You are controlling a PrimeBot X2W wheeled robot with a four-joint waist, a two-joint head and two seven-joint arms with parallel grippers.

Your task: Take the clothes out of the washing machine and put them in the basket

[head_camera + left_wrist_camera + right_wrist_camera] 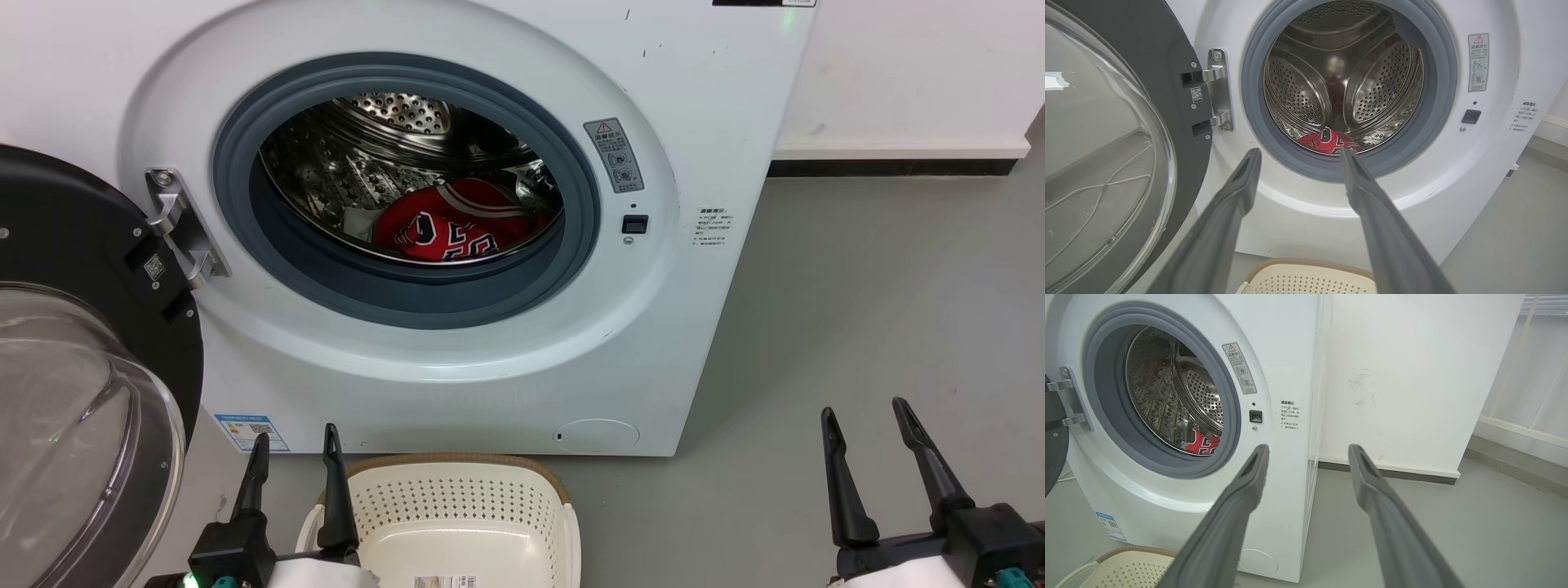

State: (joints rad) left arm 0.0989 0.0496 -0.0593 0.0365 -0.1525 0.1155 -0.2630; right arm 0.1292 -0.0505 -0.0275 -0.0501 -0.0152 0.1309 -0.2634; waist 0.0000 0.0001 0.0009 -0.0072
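Gaping empty, left claw [295,433], right claw [864,406], head view showing basket [457,461] label [445,581], clothes [457,226] inside washing machine [718,114].

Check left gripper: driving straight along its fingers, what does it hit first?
Likely the red jersey low in the drum: the open left gripper aims just above the lower lip of the grey door seal. Depth unclear; it could clip that lip.

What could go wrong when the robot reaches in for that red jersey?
1. The jersey lies low in the drum behind the grey seal; the left gripper may catch that lip.
2. The open glass door stands close beside that gripper, so a swing could bump it.
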